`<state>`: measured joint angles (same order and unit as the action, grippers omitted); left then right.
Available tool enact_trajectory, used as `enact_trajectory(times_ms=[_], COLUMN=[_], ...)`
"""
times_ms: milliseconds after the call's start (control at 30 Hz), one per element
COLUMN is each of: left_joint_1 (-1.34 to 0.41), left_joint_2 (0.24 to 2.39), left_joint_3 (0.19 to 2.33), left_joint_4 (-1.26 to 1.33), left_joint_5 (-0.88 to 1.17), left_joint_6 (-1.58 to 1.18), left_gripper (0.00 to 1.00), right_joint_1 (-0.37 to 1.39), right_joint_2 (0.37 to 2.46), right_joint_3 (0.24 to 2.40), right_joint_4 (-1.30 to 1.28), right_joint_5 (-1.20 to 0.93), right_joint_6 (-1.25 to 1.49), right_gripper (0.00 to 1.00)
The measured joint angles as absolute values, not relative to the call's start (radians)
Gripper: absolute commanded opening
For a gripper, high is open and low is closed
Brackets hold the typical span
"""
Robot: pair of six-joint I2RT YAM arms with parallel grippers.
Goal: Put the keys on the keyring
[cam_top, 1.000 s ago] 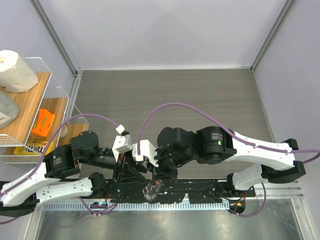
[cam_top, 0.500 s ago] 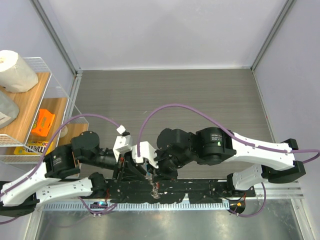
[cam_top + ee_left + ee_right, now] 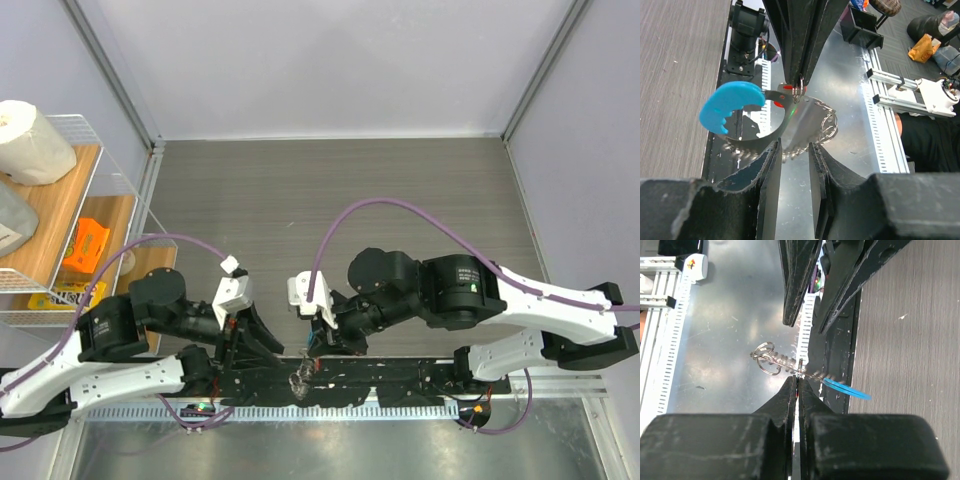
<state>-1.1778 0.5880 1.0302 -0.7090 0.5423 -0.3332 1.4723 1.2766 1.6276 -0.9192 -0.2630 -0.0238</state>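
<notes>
Keyring (image 3: 800,120) hangs pinched in closed right pincer (image 3: 797,381); left pincer (image 3: 794,148) stands open, holding nothing. Recommend: let it settle, then close left squarely on 1 ring.

Materials, as you will find them:
- keyring (image 3: 807,117): silvery metal plate with small rings, bright and glinting.
- tag (image 3: 732,106): smooth light-blue plastic with a mild gloss.
- left gripper (image 3: 794,145) and right gripper (image 3: 797,382): your fingers are matt black plastic, faintly ridged, rubbed pale along the edges.
- table (image 3: 330,190): matt grey wood-grain surface with a fine rib.
- sheet (image 3: 850,115) below the table edge: bare metal, shiny, scuffed and scratched.
- rails (image 3: 880,100): pale satin metal.
- arm shells (image 3: 540,300): smooth white plastic.
- cables (image 3: 385,202): glossy purple sheath.
- shelf boards (image 3: 75,185): pale wood.
</notes>
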Motion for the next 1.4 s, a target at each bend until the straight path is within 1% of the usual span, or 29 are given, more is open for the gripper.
enact_trajectory(times_ms=[833, 1400], left_joint_1=[-1.178, -1.178], left_joint_2=[0.585, 0.585], left_joint_3=[1.030, 1.030], left_joint_4=[-0.709, -0.708], left_joint_5=[0.543, 0.547], left_joint_6=[-0.333, -0.333], left_gripper=[0.30, 0.29], right_joint_1=[1.457, 1.436], right_joint_2=[1.290, 1.314], right_joint_3=[1.584, 1.559], right_joint_4=[-0.764, -0.710], right_joint_5=[-0.290, -0.323], right_joint_6=[0.006, 0.033], right_gripper=[0.06, 0.06])
